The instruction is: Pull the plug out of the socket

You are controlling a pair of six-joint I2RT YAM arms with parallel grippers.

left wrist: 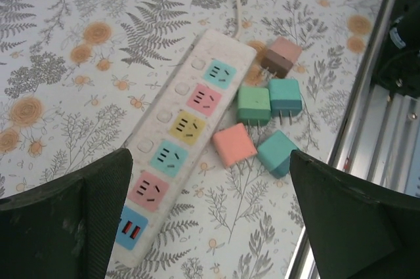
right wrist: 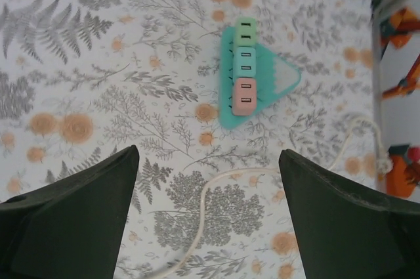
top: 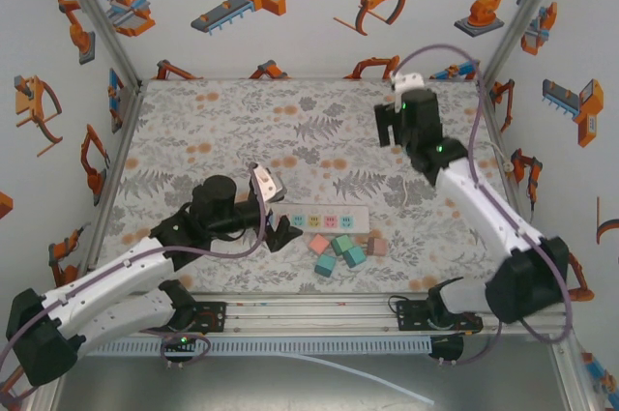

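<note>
— Since every coloured socket on the power strip [left wrist: 187, 128] looks empty from the left wrist, is there anything left to pull?

— I'd judge not. Five plugs lie loose on the surface [left wrist: 65, 62], on the side of the strip towards the metal rail [left wrist: 367, 115]: a brownish-pink plug [left wrist: 282, 56] by the cord end, a green plug [left wrist: 253, 105] touching a teal plug [left wrist: 285, 97], then a salmon plug [left wrist: 234, 146] and a second teal plug [left wrist: 277, 153] next to each other. None sits in a socket.

— Why are they clustered there?

— My guess is that each one is dropped just beside the strip so the sockets stay visible. The teal plug's prongs point away from the strip, so it lies on its side.

— And the left gripper [left wrist: 210, 180]?

— It hangs well above the near end of the strip with its fingers spread wide and nothing between them. It is placed like that either to steady the strip or simply to watch it; I can't say which.

— What about the right gripper [right wrist: 209, 161]?

— It is up high over the far right part of the surface, well apart from the strip. Its fingers are parted and empty too. Beneath it is a row of three small slotted blocks [right wrist: 244, 69] on a teal triangular base [right wrist: 282, 75], with a white cord curling nearby.

— Any risk?

— The strip's cord [left wrist: 234, 3] runs off its far end, so a careless sweep could drag the strip into the plugs.
</note>
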